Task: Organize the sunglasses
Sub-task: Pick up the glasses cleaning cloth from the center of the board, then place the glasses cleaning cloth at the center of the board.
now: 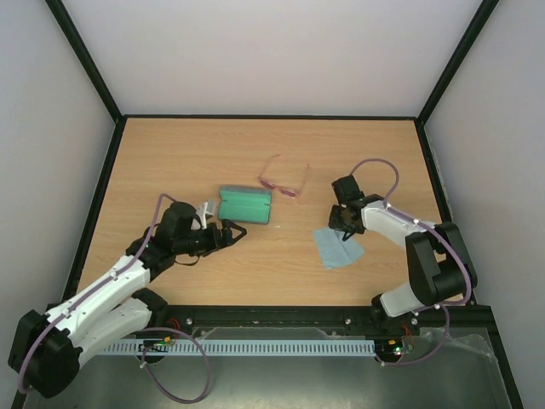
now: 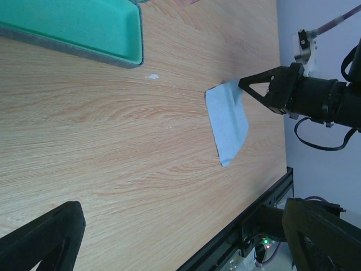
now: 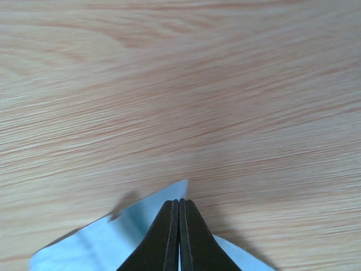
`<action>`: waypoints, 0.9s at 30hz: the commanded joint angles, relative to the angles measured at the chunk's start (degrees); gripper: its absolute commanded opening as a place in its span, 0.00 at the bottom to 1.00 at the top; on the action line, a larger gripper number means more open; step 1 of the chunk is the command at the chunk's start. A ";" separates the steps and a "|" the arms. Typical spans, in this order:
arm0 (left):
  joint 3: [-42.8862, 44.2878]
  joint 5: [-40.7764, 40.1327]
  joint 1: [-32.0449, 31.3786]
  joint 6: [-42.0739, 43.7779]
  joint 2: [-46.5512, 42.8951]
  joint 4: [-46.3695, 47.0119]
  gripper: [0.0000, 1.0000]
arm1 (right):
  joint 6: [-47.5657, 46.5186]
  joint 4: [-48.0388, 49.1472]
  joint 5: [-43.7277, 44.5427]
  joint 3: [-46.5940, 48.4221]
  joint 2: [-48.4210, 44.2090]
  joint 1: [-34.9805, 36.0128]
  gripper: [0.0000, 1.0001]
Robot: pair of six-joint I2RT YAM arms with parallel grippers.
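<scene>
The pinkish-red wire sunglasses (image 1: 283, 177) lie unfolded on the table behind the open grey-blue case (image 1: 244, 204), whose green lining also shows in the left wrist view (image 2: 73, 34). My right gripper (image 1: 343, 230) is shut on a corner of the light-blue cloth (image 1: 338, 247). In the right wrist view the gripper (image 3: 179, 202) has its jaws pressed together and the cloth (image 3: 141, 220) is raised at that corner. The left wrist view shows the cloth (image 2: 227, 121) and the right gripper (image 2: 243, 84) from the side. My left gripper (image 1: 234, 232) is open and empty, just in front of the case, and it also shows in the left wrist view (image 2: 180, 237).
Black frame rails (image 1: 94, 204) border the wooden table on the left, right and back. A metal rail (image 1: 281, 319) runs along the near edge by the arm bases.
</scene>
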 commanded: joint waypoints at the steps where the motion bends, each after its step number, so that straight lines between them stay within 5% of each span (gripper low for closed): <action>1: 0.18 0.14 -0.27 -0.04 -2.97 -2.51 0.99 | 1.99 -6.65 2.72 3.21 -4.90 5.89 0.01; 18: 3.95 -3.52 1.28 1.83 -11.39 -12.80 0.99 | 13.22 -27.78 8.14 16.38 -20.71 42.44 0.01; 27: 4.51 -2.36 3.74 2.83 -13.47 -15.39 0.99 | 17.93 -32.54 7.42 22.03 -19.72 49.71 0.01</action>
